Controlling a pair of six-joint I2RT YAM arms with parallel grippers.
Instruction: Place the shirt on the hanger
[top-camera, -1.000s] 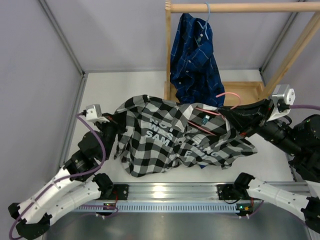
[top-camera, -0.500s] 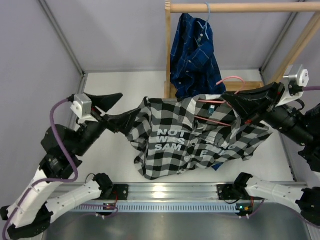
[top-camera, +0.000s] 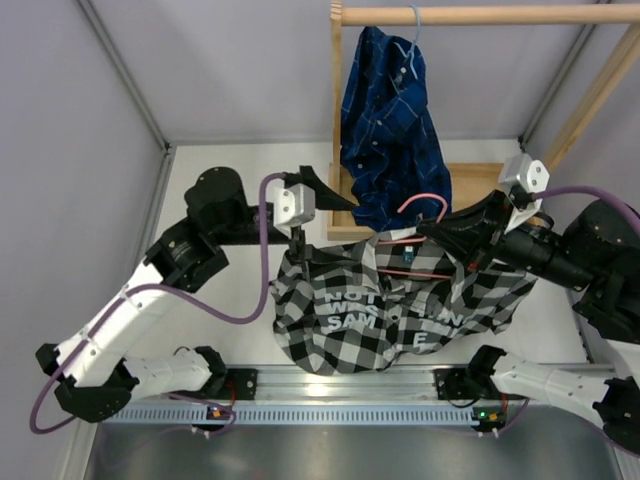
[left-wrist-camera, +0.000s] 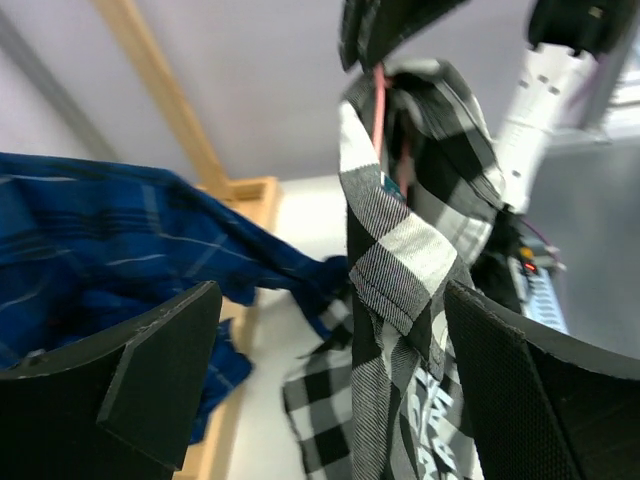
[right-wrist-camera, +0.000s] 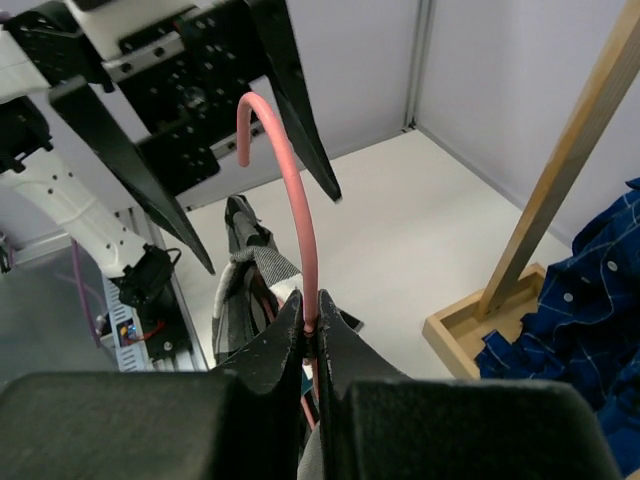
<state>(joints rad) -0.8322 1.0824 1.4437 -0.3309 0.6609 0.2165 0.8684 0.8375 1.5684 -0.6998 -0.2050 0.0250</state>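
The black-and-white checked shirt hangs in the air from the pink wire hanger, its white lettering facing up. My right gripper is shut on the hanger's neck just under the hook, with shirt fabric bunched below it. My left gripper stands open at the shirt's left shoulder. In the left wrist view the shoulder edge of the shirt hangs between the wide-apart fingers, closer to the right one. The hanger's lower wire shows across the top of the shirt.
A blue plaid shirt hangs on a light blue hanger from the wooden rack rail, right behind the checked shirt. The rack's wooden base sits on the white table. Grey walls enclose the sides; an aluminium rail runs along the front.
My left gripper opened, let go of the shirt and swung up and right to its left shoulder. The right arm still holds the hanger, so the shirt now hangs from it alone instead of from both grippers.
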